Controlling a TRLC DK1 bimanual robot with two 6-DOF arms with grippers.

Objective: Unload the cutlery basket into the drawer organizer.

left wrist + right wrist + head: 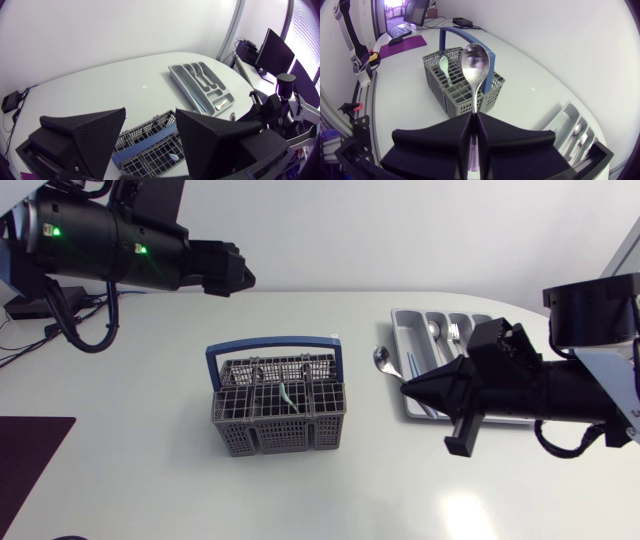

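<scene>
The grey cutlery basket (pixel 279 412) with a blue handle stands mid-table. A pale green spoon (pixel 288 398) stands upright in one of its cells (pixel 443 65). My right gripper (pixel 406 386) is shut on the handle of a metal spoon (pixel 382 359), held between basket and organizer, bowl (pixel 474 63) pointing away from the fingers. The grey drawer organizer (pixel 404 328) lies at the right, with cutlery in some slots. My left gripper (pixel 236 277) hangs high, back and to the left of the basket, open and empty (pixel 150 114); the basket (pixel 150 145) shows below it.
The organizer (pixel 176 75) reaches close to the table's right edge. A dark purple mat (pixel 28 455) lies at the front left corner. White tabletop surrounds the basket on all sides.
</scene>
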